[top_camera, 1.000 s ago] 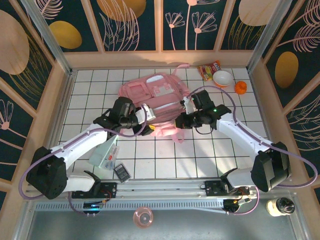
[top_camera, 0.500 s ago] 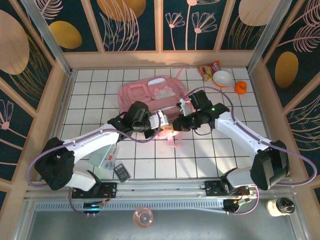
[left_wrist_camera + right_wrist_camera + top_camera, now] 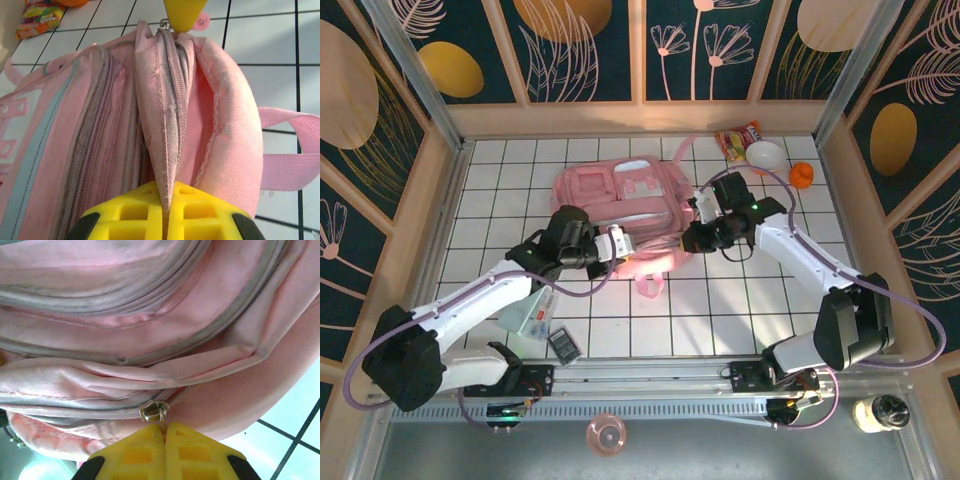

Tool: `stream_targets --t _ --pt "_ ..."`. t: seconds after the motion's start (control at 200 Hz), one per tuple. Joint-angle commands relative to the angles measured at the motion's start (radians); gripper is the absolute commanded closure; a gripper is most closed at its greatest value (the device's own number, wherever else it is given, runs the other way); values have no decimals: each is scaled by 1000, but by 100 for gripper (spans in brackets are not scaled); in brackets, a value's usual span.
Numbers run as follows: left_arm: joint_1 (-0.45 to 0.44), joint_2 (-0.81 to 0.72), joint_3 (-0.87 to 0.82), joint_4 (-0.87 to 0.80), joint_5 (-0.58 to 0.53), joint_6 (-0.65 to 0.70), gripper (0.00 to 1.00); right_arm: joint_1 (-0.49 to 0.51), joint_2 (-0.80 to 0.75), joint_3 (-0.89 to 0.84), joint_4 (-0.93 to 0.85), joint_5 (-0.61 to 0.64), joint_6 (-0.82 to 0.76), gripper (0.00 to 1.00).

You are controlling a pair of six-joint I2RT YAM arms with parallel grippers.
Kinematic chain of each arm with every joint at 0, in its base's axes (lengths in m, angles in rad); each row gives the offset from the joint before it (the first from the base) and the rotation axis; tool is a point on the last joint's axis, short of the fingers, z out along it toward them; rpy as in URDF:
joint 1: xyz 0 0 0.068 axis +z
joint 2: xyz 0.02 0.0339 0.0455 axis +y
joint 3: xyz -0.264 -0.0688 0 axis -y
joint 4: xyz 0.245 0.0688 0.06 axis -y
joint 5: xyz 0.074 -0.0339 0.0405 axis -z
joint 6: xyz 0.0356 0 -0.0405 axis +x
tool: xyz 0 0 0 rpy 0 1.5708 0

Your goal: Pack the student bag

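Pink student bag lies flat mid-bench, nearer the far edge, front pockets facing up. One strap loops out toward the near edge. Both claws are on it. My left claw is at the bag's near edge, left of centre. My right claw is at its right end.

From the left wrist the bag's zips run closed along the raised seam, so I cannot tell what is inside. A white bowl sits in the far right corner, touching a snack packet. An orange item is just beside it. I cannot make out anything in the bowl.

Left claw: clenched, yellow fingers pinching a fold of pink fabric on the zip seam. Right claw: clenched on the metal zip pull, with fabric bunched just above it. Its yellow tip shows at the far end of that same seam in the left wrist view.
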Motion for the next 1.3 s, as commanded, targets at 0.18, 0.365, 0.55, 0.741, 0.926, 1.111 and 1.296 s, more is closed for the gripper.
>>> stream_targets --t 0.18,0.365,0.55,0.741,0.926,1.111,1.296 --pt "-12 -4 99 -41 8 -92 29 131 -20 35 52 -105 66 100" --pt "-112 115 172 6 -61 -123 22 191 -36 57 72 -143 112 100" --pt "-122 221 176 -45 -87 -103 24 195 -61 64 74 -160 122 100" --pt "-123 206 145 -72 -131 -79 77 156 -84 37 77 -161 120 100" --pt "-122 79 106 -41 -74 -72 100 62 -69 -34 61 -6 76 100" --pt "-123 -26 95 -21 -21 -84 100 -20 2 -55 120 88 32 100" --pt "-123 -27 82 -7 -68 -109 100 10 -43 -51 206 -115 -21 92"
